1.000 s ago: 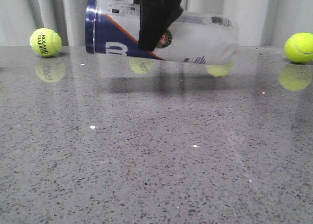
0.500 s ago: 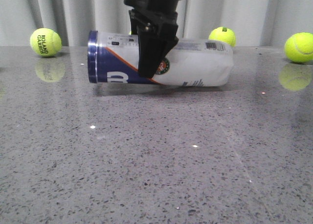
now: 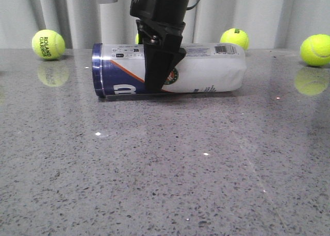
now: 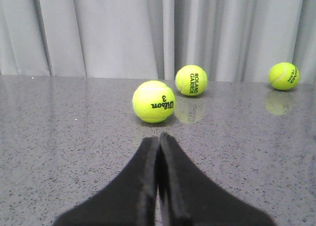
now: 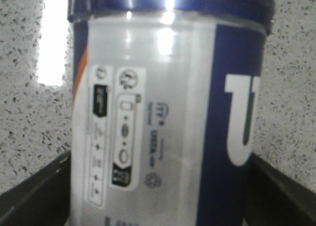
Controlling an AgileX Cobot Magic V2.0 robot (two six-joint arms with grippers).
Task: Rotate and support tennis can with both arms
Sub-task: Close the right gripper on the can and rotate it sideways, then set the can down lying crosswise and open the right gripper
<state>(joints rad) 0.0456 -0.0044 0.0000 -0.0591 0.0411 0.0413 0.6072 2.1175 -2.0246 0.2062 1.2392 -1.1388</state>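
The tennis can lies on its side on the grey speckled table, its navy rim to the left and its ribbed clear base to the right. My right gripper comes down from above and is open around the can's middle; its black front finger covers part of the round logo. In the right wrist view the can fills the frame between the two fingers of the right gripper. My left gripper is shut on nothing, over the table and away from the can.
Yellow-green tennis balls sit along the back edge by the curtain: one at the far left, one behind the can, one at the far right. Three balls lie ahead of the left gripper.
The right gripper has brought the can down from hovering above the table to lying on it, and the can has levelled out.
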